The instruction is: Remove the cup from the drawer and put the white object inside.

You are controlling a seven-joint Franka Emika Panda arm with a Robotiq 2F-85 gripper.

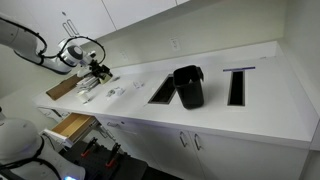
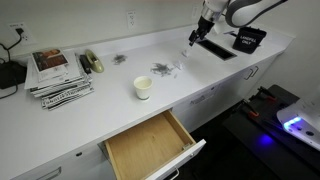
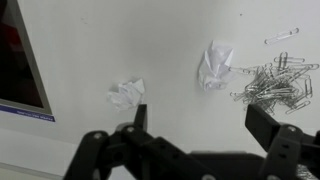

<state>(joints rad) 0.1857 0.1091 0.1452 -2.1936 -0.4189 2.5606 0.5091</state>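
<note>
**A:** In an exterior view, where do things stand?

**B:** The gripper (image 1: 99,69) hangs over the left end of the table (image 1: 250,115), and the drawer (image 1: 72,125) is open below the table edge. The view is too small to read the fingers.

**A:** And from the other side?

**B:** The cup (image 2: 143,88) is upright on the table, just behind the open drawer (image 2: 150,148), which looks empty. So the white object is what remains. The gripper (image 2: 198,38) is well right of the cup, above a small litter (image 2: 163,70).

**A:** And the wrist view?

**B:** The fingers (image 3: 141,115) are spread wide and hold nothing. There are two crumpled white wads. The left wad (image 3: 127,94) lies alone. The right wad (image 3: 215,63) lies just beside a heap of clips (image 3: 272,85).

**A:** What are the risks?

**B:** I'd say going for the right wad could drag clips along, or pinch one with it. Either wad is light and soft, so a finger landing on top would likely flatten it or push it aside. On the way to the drawer, a low pass could knock the cup over.
</note>
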